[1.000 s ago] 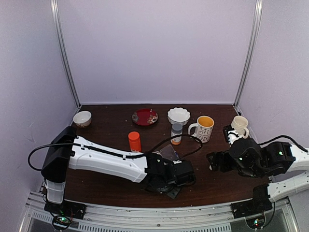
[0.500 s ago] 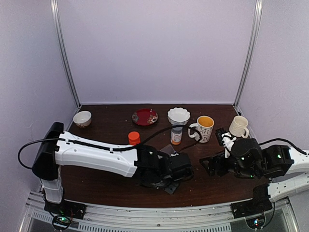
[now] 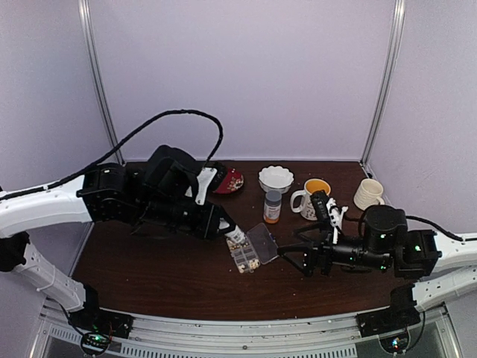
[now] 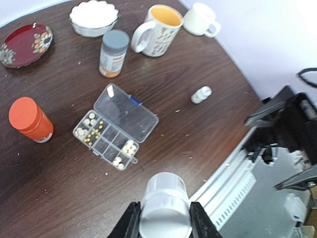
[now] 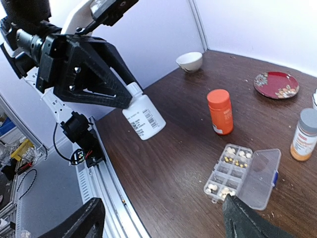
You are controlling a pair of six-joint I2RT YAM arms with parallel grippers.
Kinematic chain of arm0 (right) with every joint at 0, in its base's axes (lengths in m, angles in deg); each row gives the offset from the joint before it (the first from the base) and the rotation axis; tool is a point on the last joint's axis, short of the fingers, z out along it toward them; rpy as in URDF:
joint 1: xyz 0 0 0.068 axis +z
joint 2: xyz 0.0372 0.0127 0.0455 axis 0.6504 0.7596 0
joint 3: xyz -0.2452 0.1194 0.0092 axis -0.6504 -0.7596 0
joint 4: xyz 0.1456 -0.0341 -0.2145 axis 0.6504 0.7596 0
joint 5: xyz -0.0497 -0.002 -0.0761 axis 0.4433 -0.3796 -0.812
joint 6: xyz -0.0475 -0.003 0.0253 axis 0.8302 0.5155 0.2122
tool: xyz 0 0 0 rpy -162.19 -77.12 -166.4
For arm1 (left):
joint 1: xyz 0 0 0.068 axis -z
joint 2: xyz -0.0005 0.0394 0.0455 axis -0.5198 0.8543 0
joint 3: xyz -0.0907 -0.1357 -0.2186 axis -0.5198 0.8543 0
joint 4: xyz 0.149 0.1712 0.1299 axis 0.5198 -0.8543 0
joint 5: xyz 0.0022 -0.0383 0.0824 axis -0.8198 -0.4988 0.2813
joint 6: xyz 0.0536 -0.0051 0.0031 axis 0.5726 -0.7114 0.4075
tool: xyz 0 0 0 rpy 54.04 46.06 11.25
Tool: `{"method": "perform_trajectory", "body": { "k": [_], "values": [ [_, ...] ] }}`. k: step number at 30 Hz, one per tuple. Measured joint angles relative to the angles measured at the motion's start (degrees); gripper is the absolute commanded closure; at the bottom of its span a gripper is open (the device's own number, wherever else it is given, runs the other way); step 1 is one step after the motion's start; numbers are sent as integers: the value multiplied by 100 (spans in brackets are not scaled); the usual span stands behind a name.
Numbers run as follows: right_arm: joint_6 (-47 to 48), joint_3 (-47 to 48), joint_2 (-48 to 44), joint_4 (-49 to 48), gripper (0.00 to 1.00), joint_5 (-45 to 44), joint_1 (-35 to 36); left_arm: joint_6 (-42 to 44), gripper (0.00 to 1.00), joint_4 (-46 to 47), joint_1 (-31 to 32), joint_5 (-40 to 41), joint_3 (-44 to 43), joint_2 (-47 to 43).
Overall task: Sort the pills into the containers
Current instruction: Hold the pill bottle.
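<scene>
Dark wood table (image 3: pixel 164 268), lilac walls. L arm is raised, stretched out over the table w/ wrist angled down. The left gripper (image 4: pixel 165 220) is pinched narrow on a white bottle (image 5: pixel 145 118), held tilted in mid-air. The clear pill box (image 4: pixel 128 113), lid open w/ pills (image 4: pixel 90 120) in some cells, sits below it. R arm is raised too; the right gripper (image 5: pixel 161 225) is spread wide, holding nothing, w/ the box just ahead.

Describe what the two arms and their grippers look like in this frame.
Both arms pair white link shells with black joint housings: left arm, right arm. A black cable loops high over the left arm, and a thinner one runs along the right. Each gripper is matte black with two angular, wedge-like fingers: left gripper, right gripper. No readable markings show.
</scene>
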Motion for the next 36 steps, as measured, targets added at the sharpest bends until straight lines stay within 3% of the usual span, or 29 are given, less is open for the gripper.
{"method": "perform_trajectory", "body": {
  "k": [9, 18, 22, 28, 32, 36],
  "values": [
    [1110, 850, 1217, -1237, 14, 516, 354, 260, 84, 330, -402, -1311, 81, -1021],
    [1954, 1646, 1974, -1534, 29, 570, 393, 452, 85, 354, -535, -2334, 79, -1143],
    [2155, 2000, 2269, -1412, 39, 721, 417, 522, 84, 354, -549, -2544, 46, -1141],
    [2271, 2299, 2538, -1117, 44, 898, 426, 573, 85, 354, -599, -2656, 37, -1141],
    [2286, 2304, 2570, -946, 41, 905, 428, 577, 85, 356, -601, -2677, 37, -1143],
    [2297, 2304, 2570, -870, 57, 885, 428, 577, 85, 356, -601, -2677, 37, -1167]
  ]
}}
